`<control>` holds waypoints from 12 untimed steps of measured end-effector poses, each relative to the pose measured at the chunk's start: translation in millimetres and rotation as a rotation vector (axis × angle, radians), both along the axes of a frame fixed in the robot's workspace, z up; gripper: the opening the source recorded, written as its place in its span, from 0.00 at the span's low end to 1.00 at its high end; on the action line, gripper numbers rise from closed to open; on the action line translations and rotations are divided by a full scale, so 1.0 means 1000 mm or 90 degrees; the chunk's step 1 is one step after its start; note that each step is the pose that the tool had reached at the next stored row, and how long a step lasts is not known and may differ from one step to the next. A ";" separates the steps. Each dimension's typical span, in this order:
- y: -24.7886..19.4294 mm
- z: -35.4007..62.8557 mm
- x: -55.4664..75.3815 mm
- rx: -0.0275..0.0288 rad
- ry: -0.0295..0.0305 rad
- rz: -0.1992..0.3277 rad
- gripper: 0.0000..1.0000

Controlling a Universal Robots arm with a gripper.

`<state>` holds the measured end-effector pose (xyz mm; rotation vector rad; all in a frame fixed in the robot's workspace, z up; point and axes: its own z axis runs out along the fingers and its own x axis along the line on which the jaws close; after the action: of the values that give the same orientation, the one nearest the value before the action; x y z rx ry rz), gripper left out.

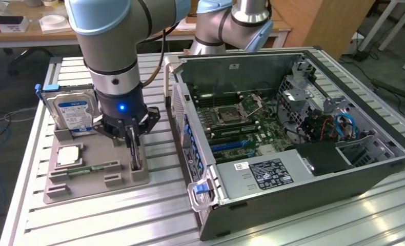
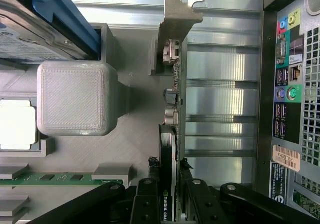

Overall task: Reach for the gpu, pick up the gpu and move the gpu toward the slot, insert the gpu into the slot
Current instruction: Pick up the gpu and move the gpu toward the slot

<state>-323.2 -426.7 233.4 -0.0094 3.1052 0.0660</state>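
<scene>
Landmark: grey holder [image 1: 100, 180] [image 2: 131, 144], resting on the ribbed metal table [image 1: 120, 220].
Gripper [image 1: 132, 141] [image 2: 170, 206]: lowered straight over the holder's edge on the exterior view's right, at the gpu.
Jaws: drawn in narrow, with one finger [image 2: 146, 201] on each flat side of the card and its printed label between them; they appear to clamp it.
Gpu [image 1: 136, 161] [image 2: 173, 134]: stands on edge in a groove of the holder, along the holder's side nearest the computer case [image 1: 366, 169], with its silver bracket [image 2: 177, 14] at the end away from the gripper.
Hard drive [image 1: 73, 110]: upright at the holder's far end, blue-labelled.
Memory stick [image 1: 93, 167]: stands on edge in the holder, beside the gpu.
Computer case: open, on the exterior view's right of the holder, apart from it.
</scene>
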 end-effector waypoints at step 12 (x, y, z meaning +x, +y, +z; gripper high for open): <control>0.0000 0.0323 0.000 -0.0009 0.0001 0.000 0.25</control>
<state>-323.2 -426.7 265.7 -0.0094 3.1054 0.0638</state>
